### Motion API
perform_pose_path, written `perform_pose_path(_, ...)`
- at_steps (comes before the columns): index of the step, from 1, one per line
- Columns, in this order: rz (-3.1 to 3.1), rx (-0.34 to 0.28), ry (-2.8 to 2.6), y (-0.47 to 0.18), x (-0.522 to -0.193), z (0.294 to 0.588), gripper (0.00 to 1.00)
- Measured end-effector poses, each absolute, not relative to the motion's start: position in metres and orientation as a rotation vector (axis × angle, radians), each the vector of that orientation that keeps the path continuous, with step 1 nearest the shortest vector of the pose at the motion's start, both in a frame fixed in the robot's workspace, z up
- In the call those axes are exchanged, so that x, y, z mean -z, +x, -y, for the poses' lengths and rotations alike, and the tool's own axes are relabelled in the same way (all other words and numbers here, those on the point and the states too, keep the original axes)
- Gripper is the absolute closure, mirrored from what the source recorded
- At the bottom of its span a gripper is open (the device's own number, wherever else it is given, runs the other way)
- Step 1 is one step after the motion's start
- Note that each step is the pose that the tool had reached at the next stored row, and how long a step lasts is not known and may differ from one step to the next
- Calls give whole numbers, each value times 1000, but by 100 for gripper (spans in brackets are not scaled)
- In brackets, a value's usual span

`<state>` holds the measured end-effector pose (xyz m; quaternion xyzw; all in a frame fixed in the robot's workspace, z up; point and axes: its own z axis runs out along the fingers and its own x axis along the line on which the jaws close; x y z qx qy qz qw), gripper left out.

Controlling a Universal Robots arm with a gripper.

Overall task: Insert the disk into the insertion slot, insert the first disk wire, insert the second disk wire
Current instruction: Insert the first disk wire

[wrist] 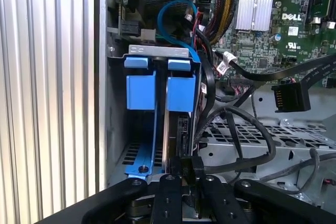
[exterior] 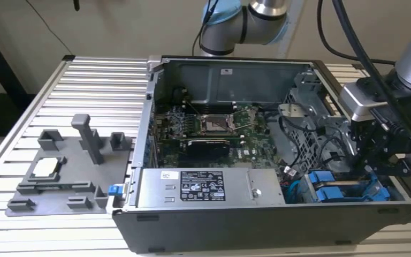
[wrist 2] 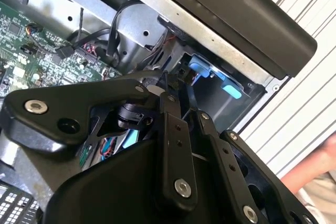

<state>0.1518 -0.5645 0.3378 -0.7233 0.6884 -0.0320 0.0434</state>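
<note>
Black two-finger gripper, nearest the lens in both wrist views: fingers clamped on a small black wire plug, which sits at the exposed edge of the disk. That flat silver-grey disk in its bright blue plastic carrier stands inside the insertion slot, a grey sheet-metal bay. Just beside it is a second blue carrier. In the exterior view the gripper hangs at four o'clock of the open black computer case; green motherboard at centre; grey power-supply box at six o'clock; grey moulded fixture tray at nine o'clock.
</note>
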Motion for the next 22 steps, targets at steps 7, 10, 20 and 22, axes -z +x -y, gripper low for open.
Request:
perform_pose_path(7, -2107, 97, -2210, 153, -338, 565, 81)
perform_pose_path(10, -2109, 97, -2208, 153, -338, 565, 81)
perform_pose_path(20, -2118, 98, -2200, 153, -332, 565, 81)
perform_pose_path(22, -2118, 97, -2199, 153, -331, 565, 80)
